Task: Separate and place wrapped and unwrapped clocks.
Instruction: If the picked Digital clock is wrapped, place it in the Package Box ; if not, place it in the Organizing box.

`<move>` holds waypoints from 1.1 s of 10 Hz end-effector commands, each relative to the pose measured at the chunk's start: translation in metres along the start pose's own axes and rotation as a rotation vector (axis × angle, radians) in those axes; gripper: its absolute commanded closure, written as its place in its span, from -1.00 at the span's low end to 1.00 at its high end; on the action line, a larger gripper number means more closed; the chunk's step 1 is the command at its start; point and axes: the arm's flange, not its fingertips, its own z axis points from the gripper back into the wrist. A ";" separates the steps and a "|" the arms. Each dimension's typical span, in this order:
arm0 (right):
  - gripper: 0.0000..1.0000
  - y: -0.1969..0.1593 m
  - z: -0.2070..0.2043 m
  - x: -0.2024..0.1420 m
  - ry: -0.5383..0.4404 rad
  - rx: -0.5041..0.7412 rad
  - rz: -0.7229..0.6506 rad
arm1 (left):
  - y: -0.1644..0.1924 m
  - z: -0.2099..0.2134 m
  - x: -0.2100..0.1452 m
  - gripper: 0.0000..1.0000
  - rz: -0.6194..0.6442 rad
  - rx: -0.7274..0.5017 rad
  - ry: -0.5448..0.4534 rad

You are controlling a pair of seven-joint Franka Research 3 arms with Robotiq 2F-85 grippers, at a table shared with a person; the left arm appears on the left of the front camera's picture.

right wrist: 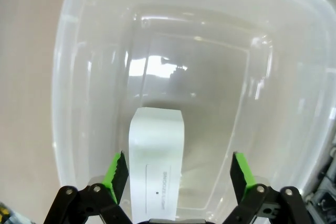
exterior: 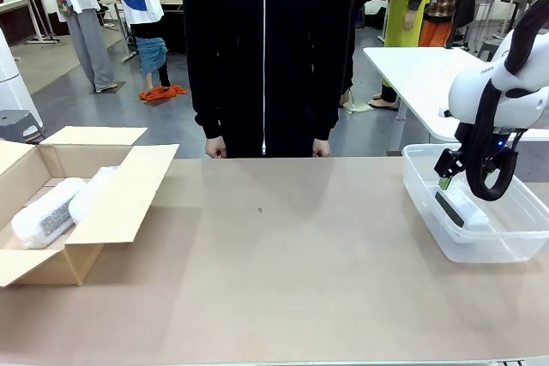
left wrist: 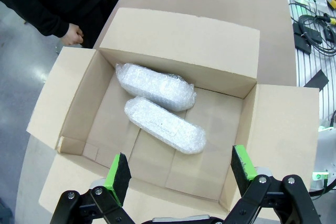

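Right gripper (right wrist: 178, 169) spread wide above bare clock (right wrist: 156, 156) lying in clear bin (right wrist: 68, 77)

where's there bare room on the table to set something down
The wide tabletop between the cardboard box and the clear bin is bare. Crowded: two wrapped clocks fill the box's middle; the bare clock lies in the bin under the right gripper.
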 end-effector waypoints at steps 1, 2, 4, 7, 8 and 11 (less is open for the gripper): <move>-1.00 -0.001 0.018 0.001 -0.001 -0.033 -0.018 | 0.001 0.001 0.000 -1.00 -0.009 0.004 -0.015; -1.00 -0.001 0.025 0.001 -0.007 -0.031 -0.019 | 0.001 0.001 0.000 -1.00 -0.009 0.004 -0.015; -1.00 0.002 0.038 -0.001 -0.033 -0.030 -0.012 | 0.001 0.001 0.000 -1.00 -0.009 0.004 -0.015; -1.00 0.005 0.042 -0.001 -0.041 -0.031 -0.009 | 0.001 0.001 0.000 -1.00 -0.009 0.004 -0.015; -1.00 0.006 0.042 -0.001 -0.042 -0.033 -0.005 | 0.001 0.001 0.000 -1.00 -0.009 0.004 -0.015; -1.00 0.002 0.043 0.002 -0.049 -0.019 0.005 | 0.001 0.001 0.000 -1.00 -0.009 0.004 -0.015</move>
